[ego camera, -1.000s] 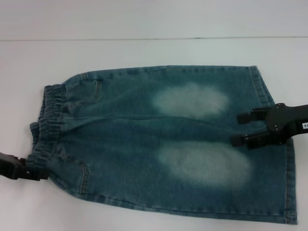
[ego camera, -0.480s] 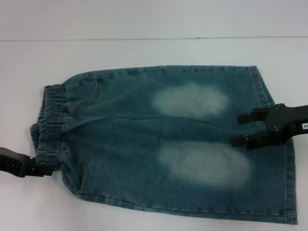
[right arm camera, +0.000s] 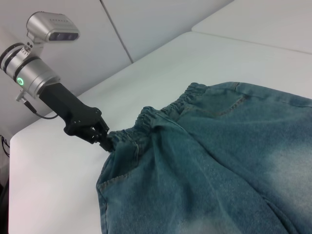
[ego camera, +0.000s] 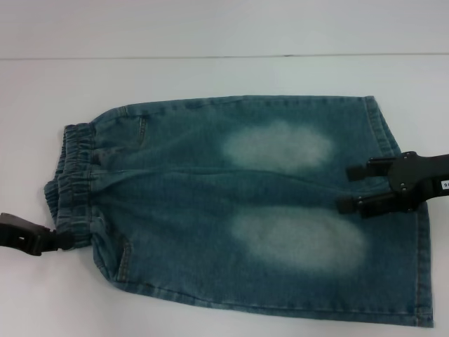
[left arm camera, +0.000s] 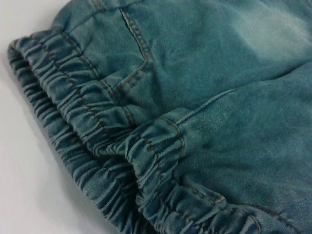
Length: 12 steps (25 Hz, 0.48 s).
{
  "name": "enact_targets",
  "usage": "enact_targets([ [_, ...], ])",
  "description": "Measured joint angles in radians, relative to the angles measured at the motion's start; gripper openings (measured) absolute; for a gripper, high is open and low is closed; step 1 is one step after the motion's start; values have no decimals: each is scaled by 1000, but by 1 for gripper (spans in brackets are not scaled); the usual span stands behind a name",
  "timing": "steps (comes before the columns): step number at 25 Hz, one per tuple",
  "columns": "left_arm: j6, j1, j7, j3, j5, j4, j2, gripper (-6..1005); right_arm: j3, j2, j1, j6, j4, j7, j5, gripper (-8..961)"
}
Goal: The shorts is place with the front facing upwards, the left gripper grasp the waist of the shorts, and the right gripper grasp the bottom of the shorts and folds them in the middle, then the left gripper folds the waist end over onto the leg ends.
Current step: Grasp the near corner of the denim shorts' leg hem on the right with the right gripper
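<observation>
The blue-green denim shorts (ego camera: 210,203) lie flat on the white table, front up, with two pale oval patches. The gathered waist (ego camera: 74,175) is at the left and the bottom hems (ego camera: 421,281) are at the right. My left gripper (ego camera: 63,241) is at the near corner of the waist, shut on the elastic band. The right wrist view shows that left gripper (right arm camera: 105,142) pinching the waistband (right arm camera: 161,114), which rises slightly toward it. The left wrist view is filled by ruffled waistband (left arm camera: 97,141) and a pocket seam. My right gripper (ego camera: 345,188) hovers over the leg ends, open, its prongs pointing toward the waist.
The white table (ego camera: 210,70) reaches back to an edge line in the head view. In the right wrist view the table's edge (right arm camera: 12,146) runs just behind the left arm, with grey wall panels beyond.
My left gripper shifted slightly farther from me at the waist corner. The near end of the waistband bunched and drew inward with it. The right gripper stayed still.
</observation>
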Motion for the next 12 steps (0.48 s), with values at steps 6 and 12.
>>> enact_targets([
  [6,3,-2,1,1,-1,1,-1,76,4,0,0,-3,2,11,3,945],
  [12,34,-14,0,-6,-2,9,4,65,16,-46,20,-66,-7,155,4,944],
])
